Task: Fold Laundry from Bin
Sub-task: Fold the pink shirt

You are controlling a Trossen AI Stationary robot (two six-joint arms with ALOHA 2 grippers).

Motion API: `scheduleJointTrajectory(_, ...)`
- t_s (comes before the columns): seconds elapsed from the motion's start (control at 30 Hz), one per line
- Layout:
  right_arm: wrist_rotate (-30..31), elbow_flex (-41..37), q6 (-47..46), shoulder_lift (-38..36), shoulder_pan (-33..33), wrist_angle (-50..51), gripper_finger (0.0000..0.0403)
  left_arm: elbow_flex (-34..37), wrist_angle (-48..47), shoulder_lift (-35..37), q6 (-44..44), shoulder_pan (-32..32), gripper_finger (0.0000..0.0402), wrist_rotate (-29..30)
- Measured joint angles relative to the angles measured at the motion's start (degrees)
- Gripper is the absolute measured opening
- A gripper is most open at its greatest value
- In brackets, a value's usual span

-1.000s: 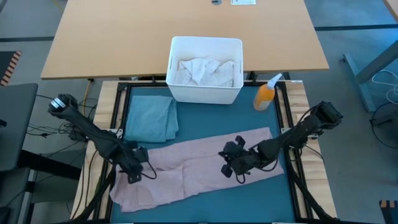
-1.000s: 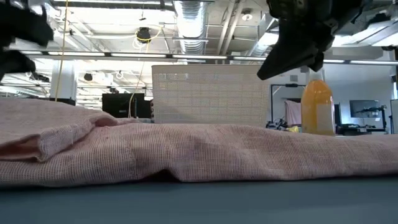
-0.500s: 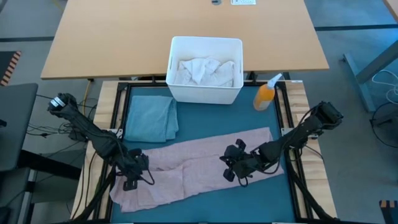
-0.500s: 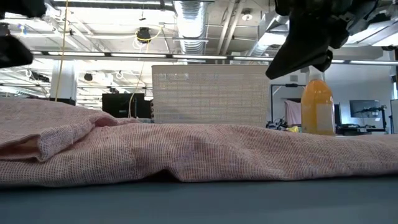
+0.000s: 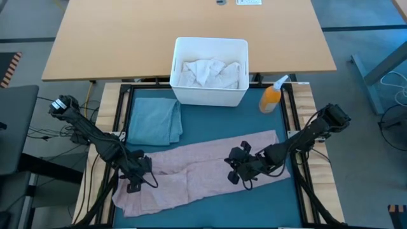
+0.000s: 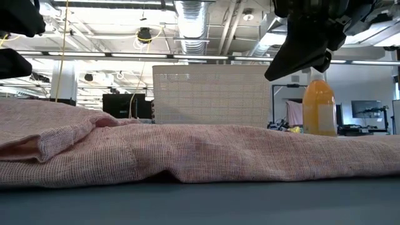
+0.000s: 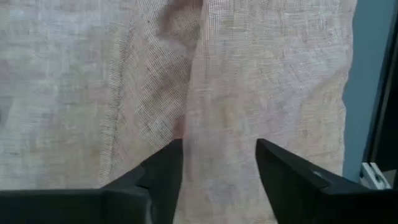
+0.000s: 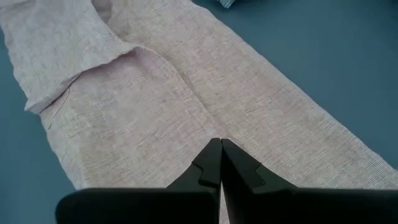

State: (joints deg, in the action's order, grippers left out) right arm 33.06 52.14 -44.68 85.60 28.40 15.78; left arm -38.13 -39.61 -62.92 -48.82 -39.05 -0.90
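A dusty pink garment [image 5: 203,166] of the laundry lies spread flat across the teal-blue mat [image 5: 254,203], stretching from the near left to the right. My left gripper [image 5: 133,181] hovers open over its left end, fingers [image 7: 168,168] pointing steeply down at the cloth [image 7: 249,74]. My right gripper [image 5: 234,175] hangs shut above the garment's middle right [image 8: 155,106]. In the low view both grippers [image 6: 15,44] [image 6: 278,67] stand clear above the cloth [image 6: 187,153]. The white bin [image 5: 210,95] stands at the mat's far edge with white cloth [image 5: 206,71] inside.
A folded blue-green cloth [image 5: 154,121] lies on the mat's far left, just beyond the pink garment. An orange spray bottle [image 5: 272,97] stands right of the bin. A wooden table top [image 5: 127,38] lies behind the bin. Bare mat shows along the near edge.
My left gripper has tipped and turned a little above the pink garment's left end, staying in about the same place. The garment lies as before.
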Motion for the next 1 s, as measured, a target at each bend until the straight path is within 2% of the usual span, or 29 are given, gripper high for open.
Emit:
scheduleJointTrajectory(0.17,-0.02,0.00,0.21,0.00,-0.26,-0.01,0.0030,0.00,-0.87,0.00,1.04,0.00,0.0244,2.44)
scheduleJointTrajectory(0.3,-0.02,0.00,0.21,0.00,-0.44,0.02,0.0030,0.00,-3.96,-0.42,-1.49,0.01,0.0253,3.50)
scheduleJointTrajectory(0.47,-0.02,0.00,0.24,0.00,-0.30,0.03,0.0030,0.00,-1.60,-4.18,-2.43,-0.35,0.0254,0.28)
scheduleJointTrajectory(0.63,-0.02,0.00,1.27,0.00,-0.28,0.05,0.0030,-0.02,0.69,-10.20,0.50,-0.57,0.0245,-4.13)
scheduleJointTrajectory(0.77,-0.02,0.00,1.61,0.00,-0.31,0.06,0.0030,-0.02,0.76,-13.55,1.21,-0.55,0.0193,-7.27)
scheduleJointTrajectory(0.97,-0.02,0.00,1.65,0.00,-0.31,0.08,0.0030,-1.66,0.35,-12.52,3.88,-0.43,0.0029,-7.48)
scheduleJointTrajectory(1.0,-0.02,0.00,1.65,0.00,-0.36,0.08,0.0030,-2.34,0.37,-11.80,4.12,-0.33,0.0016,-7.44)
